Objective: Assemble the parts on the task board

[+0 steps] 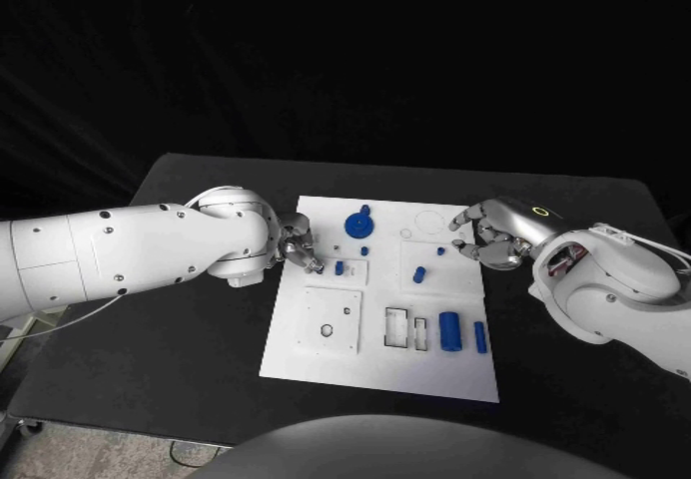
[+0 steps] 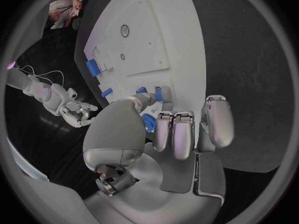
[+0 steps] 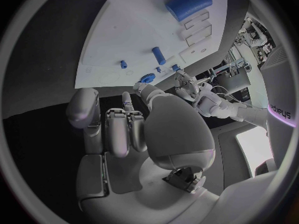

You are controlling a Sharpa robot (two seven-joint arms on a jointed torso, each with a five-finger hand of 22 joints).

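On the black table (image 1: 188, 329) the white task board (image 1: 377, 371) lies in the middle, with a blue disc-shaped part (image 1: 358, 224) near its far edge, a small upright blue peg (image 1: 340, 267) just below that, a slanted blue pin (image 1: 417, 274) mid-board, and a big blue cylinder (image 1: 449, 330) plus a slimmer one (image 1: 479, 336) near the board's right edge. Left hand (image 1: 299, 245) sits at the board's left edge, fingertips (image 2: 163, 94) down right by the peg; can't tell if it actually grips it. Right hand (image 1: 489, 234) hangs over the board's far right corner, fingers curled in, nothing in them.

This looks like a robot lab. A black tabletop (image 1: 576, 200) stands before dark curtains, and a white task board (image 1: 432, 369) with small blue parts (image 1: 449, 330) lies on it.
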